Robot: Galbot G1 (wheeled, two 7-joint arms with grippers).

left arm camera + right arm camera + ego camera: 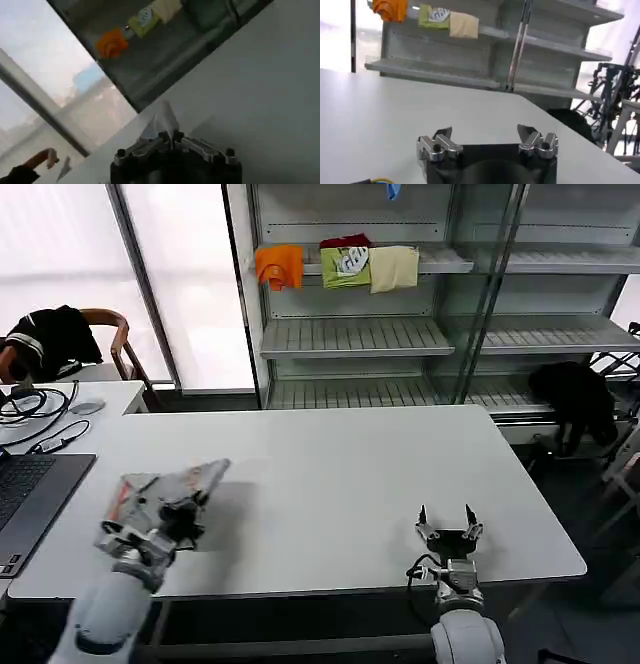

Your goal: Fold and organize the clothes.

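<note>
At the left edge of the white table (330, 474), a grey laptop (30, 494) and loose black cables (30, 404) are seen. Just beside them the left gripper (178, 519) is held over the near left part of the tabletop, its fingers closed together on a fold of a light grey shirt (165, 484). The shirt is bunched and partly lifted, with an orange-lined edge (122, 496) visible on the side nearest the laptop. Its long axis appears to run from the gripper away and to the right, toward the table's middle, where a pointed corner is raised above a shadow. The garment is therefore already at the left arm, and it lies well apart from the right gripper (448, 524), which is parked near the front edge on the right with its fingers spread and nothing between them. Any second grasp is judged to require a long reach leftward by the right arm.

In the left wrist view the pinched cloth (162, 120) is seen rising straight out of the closed fingertips (165, 137), a detail hidden from above. In the right wrist view, bare tabletop is shown ahead of the spread fingers (443, 134), with orange, green and cream folded garments (427, 15) on the shelving behind
</note>
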